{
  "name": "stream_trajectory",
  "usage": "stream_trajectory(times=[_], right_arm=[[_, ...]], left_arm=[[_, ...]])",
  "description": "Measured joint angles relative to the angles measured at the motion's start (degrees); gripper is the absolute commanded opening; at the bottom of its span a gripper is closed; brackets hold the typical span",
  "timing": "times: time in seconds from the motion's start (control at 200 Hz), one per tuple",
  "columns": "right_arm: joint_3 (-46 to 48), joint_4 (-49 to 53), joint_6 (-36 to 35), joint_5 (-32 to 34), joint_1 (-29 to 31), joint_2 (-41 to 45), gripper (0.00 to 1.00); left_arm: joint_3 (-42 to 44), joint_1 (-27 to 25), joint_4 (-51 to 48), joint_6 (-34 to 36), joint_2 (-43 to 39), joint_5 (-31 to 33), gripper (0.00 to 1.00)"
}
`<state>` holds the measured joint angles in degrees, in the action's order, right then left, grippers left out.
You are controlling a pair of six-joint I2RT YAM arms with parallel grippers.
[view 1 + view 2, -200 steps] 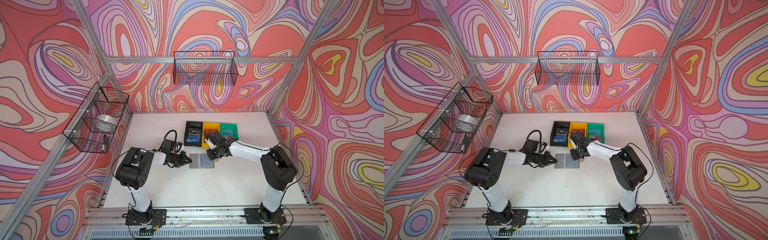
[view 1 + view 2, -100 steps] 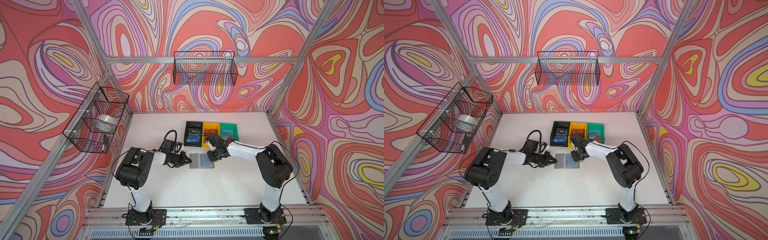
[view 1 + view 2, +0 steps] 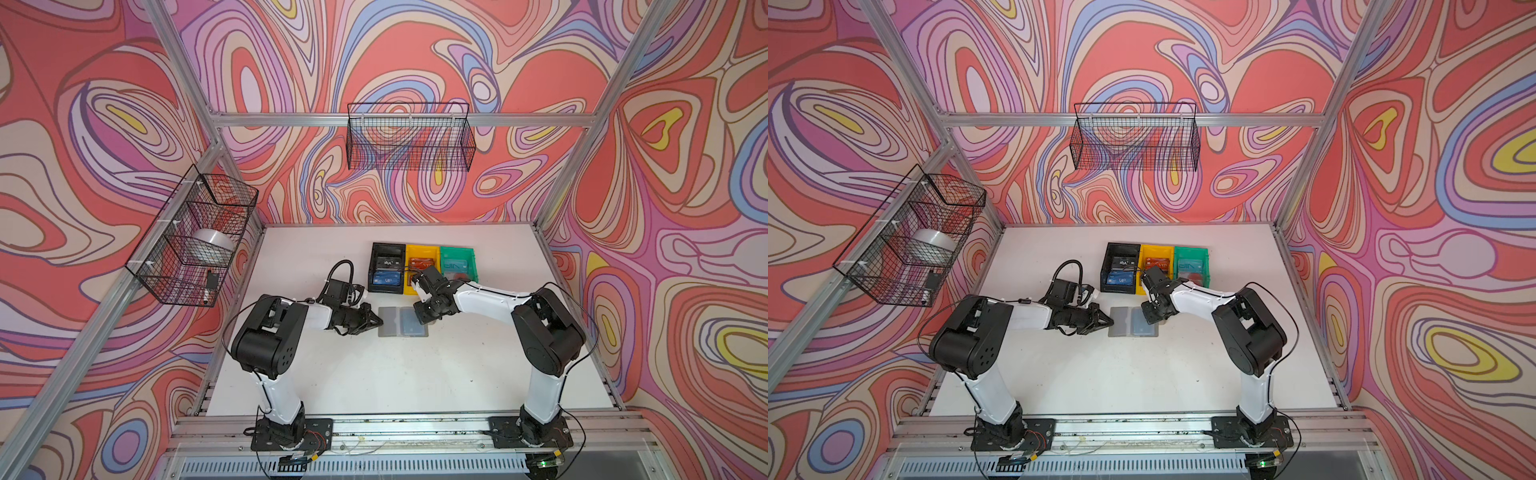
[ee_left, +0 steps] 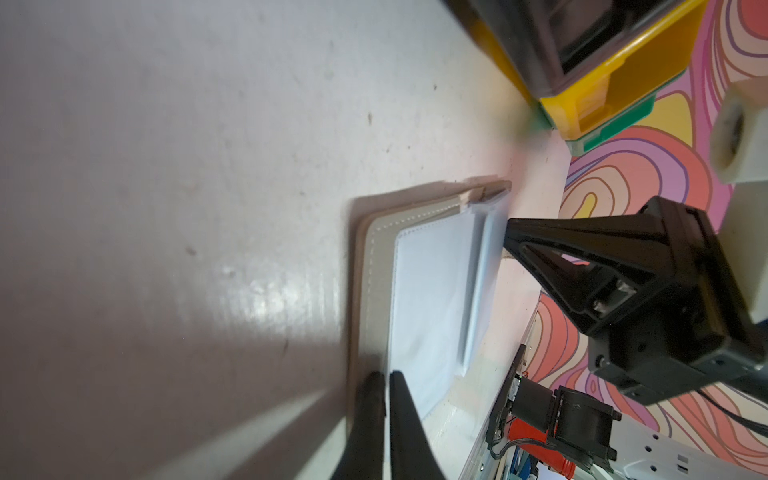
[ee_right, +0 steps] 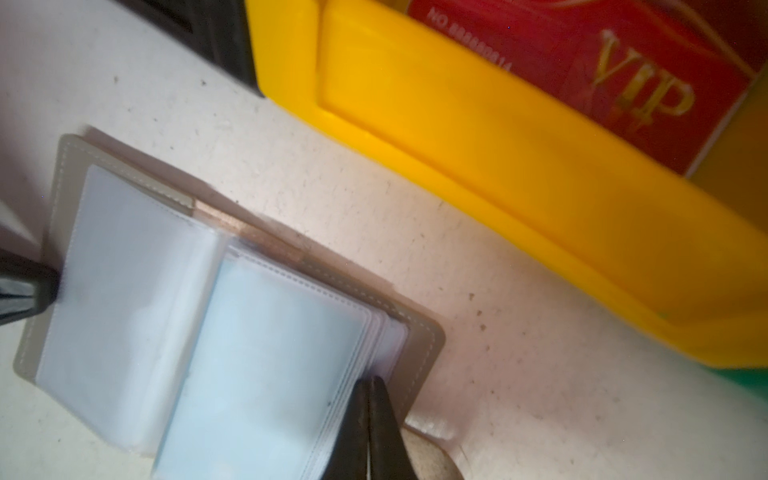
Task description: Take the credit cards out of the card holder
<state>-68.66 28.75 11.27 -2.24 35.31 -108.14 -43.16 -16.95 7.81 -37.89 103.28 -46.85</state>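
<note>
Your left gripper (image 3: 377, 322) is closed, tips resting on the left edge of the card holder (image 3: 402, 322), which lies open on the table (image 3: 374, 374). Your right gripper (image 5: 370, 386) is closed at the edge of the right-hand clear sleeves (image 5: 266, 353); whether it has pinched one cannot be told. Legible: "VIP" on the dark blue card (image 3: 386, 279) in the black bin (image 3: 388, 246) and on the red card (image 5: 602, 83) in the yellow bin (image 5: 457, 137).

The card holder (image 5: 420, 348) looks matt and stitched, its clear plastic sleeves (image 5: 124, 270) smooth and glossy.
</note>
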Motion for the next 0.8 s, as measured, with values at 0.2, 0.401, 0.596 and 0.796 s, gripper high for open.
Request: stream_trajectory(times=[0.2,0.401,0.596,0.796], right_arm=[[0.0,0.13,-0.02,0.61,0.2,0.09,0.06],[0.0,1.29,-0.02,1.42,0.42,1.57,0.07],[-0.02,1.66,-0.02,1.38,0.42,2.03,0.06],[-0.15,1.4,-0.02,0.39,0.42,1.22,0.06]], left_arm=[[0.0,0.0,-0.02,0.2,0.0,0.02,0.09],[0.0,0.02,-0.17,0.37,0.0,0.04,0.09],[0.0,0.0,-0.2,0.42,0.0,0.07,0.09],[0.0,0.0,-0.24,0.44,0.0,0.09,0.09]])
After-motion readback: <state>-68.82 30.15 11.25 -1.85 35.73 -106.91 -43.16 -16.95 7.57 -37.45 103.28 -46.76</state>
